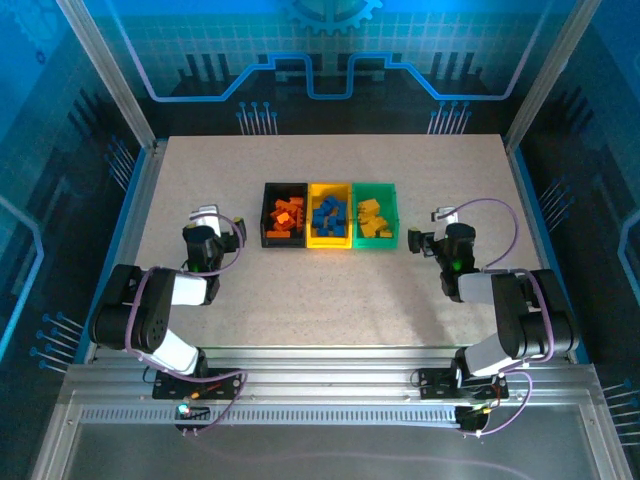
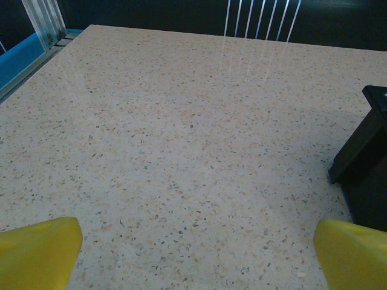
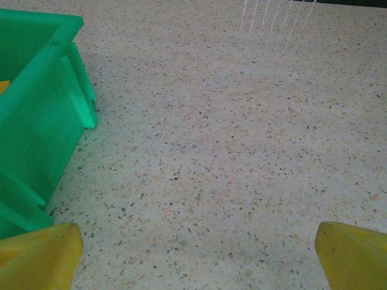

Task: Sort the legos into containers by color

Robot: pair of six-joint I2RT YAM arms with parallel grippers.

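Note:
Three joined bins stand in a row mid-table. The black bin (image 1: 266,214) holds orange legos (image 1: 285,217), the yellow bin (image 1: 330,243) holds blue legos (image 1: 329,212), and the green bin (image 1: 377,241) holds yellow legos (image 1: 371,215). My left gripper (image 1: 207,215) rests low over bare table left of the black bin (image 2: 363,163). It is open (image 2: 196,260), with nothing between its yellow fingertips (image 2: 36,251). My right gripper (image 1: 443,218) sits right of the green bin (image 3: 36,121), also open (image 3: 196,257) and empty.
The speckled tabletop (image 1: 330,300) has no loose bricks around the bins. Metal frame posts and blue side walls (image 1: 135,190) border the table. A strip of dark wall lies beyond the far edge (image 2: 181,12).

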